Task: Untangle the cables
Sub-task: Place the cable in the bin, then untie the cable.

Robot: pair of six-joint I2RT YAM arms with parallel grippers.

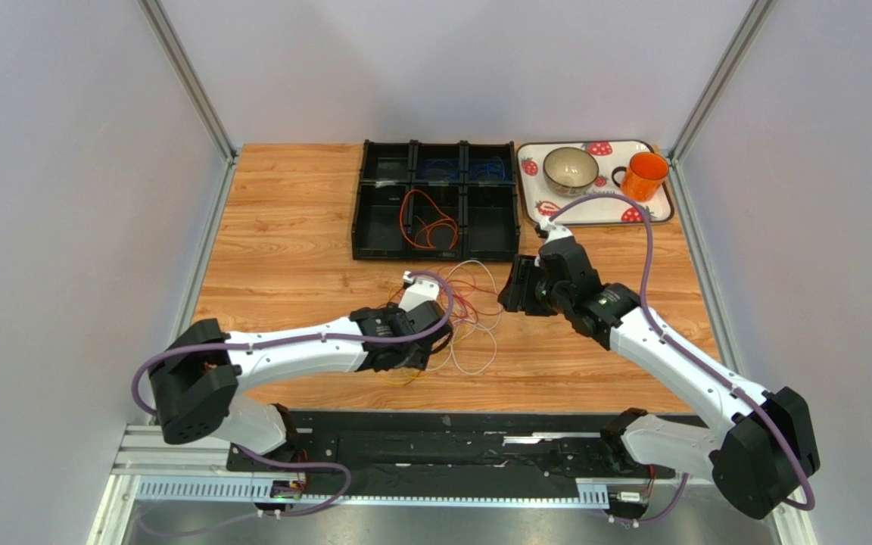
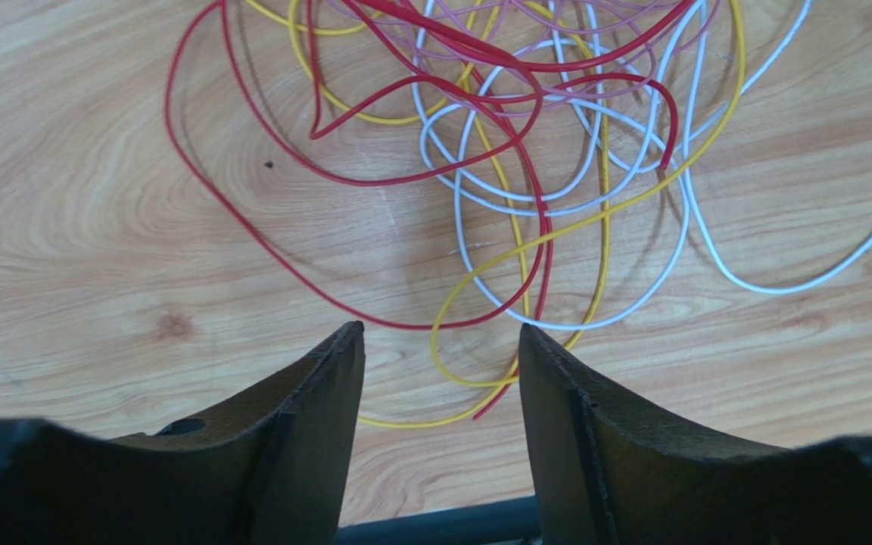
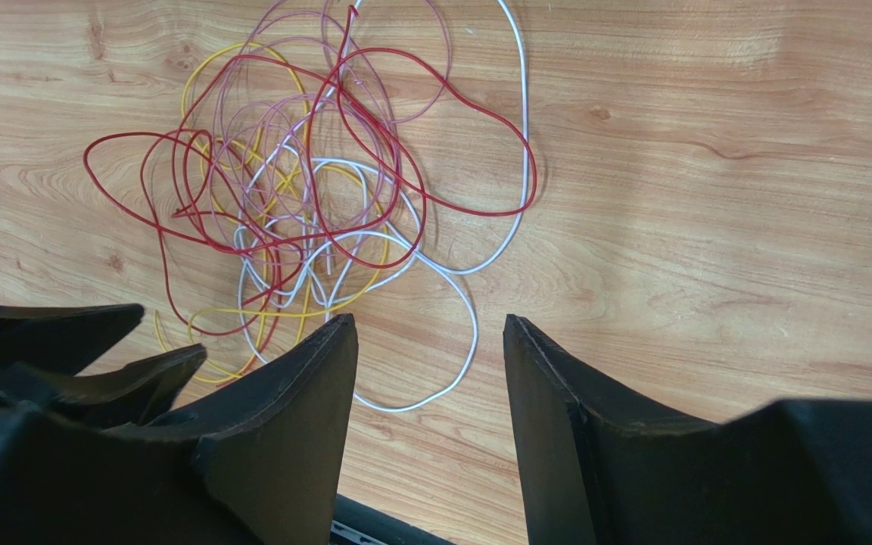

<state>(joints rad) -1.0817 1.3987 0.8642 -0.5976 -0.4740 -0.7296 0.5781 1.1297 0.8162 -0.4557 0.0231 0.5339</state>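
Table [image 1: 293, 250]: light wood, walled in by pale panels on the left, right and far sides.
Left arm [image 1: 293, 350]: white and black, reaching from the near left toward the middle of the table.
Right arm [image 1: 668, 352]: reaching from the near right toward the middle, with a purple hose looping over it.
Divided box [image 1: 356, 216]: black, at the far middle of the table, split into compartments.
Serving tray [image 1: 594, 210]: pale with a strawberry print, just right of the box at the far right.
Cables [image 1: 469, 324]: a loose tangle flat on the bare wood, nearer than the box and between the two claws. Red, yellow, white and pale pink strands cross over one another.
Orange cable [image 1: 427, 221]: coiled in a near compartment of the box.
Blue cables [image 1: 446, 170]: in the far compartments of the box.
Bowl [image 1: 570, 169]: beige, upright on the tray's left part.
Mug [image 1: 644, 175]: orange, on the tray just right of the bowl.
Left claw [image 2: 441, 335]: jaws apart and clamped on nothing. It sits at the tangle's left edge, with red and yellow loops on the wood beyond the gap.
Right claw [image 3: 429, 324]: jaws apart and gripping nothing. It hangs at the right of the tangle, with a white loop on the wood beyond its tips.
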